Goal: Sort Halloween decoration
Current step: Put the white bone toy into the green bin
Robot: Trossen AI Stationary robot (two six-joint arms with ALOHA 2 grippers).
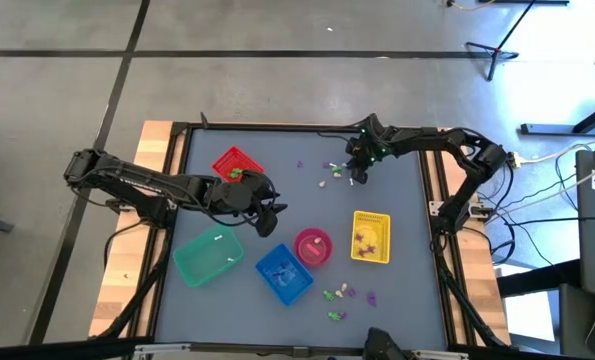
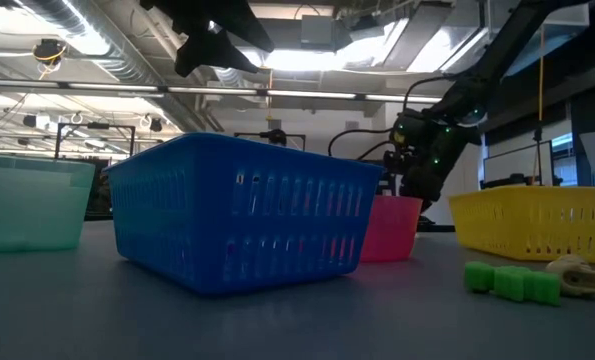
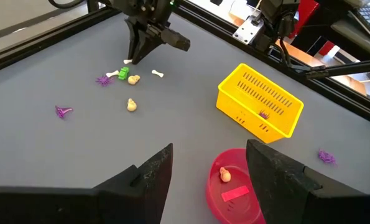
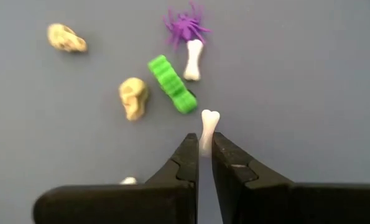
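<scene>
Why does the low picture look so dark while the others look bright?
Low view: bright ceiling lights behind leave the blue basket and green trinket dim, the arms in silhouette. High view: even light, faint shadows. Right wrist view: the pincer on the white bone is sharp; the cream skull looks soft.

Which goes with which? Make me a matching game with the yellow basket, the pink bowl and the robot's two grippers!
Things:
1. yellow basket
2. pink bowl
3. right gripper
4. left gripper

What fits:
A. open, holding nothing
B. purple trinkets inside
C. shut on a white bone
D. a cream skull inside

Pairs: 1-B, 2-D, 3-C, 4-A
</scene>
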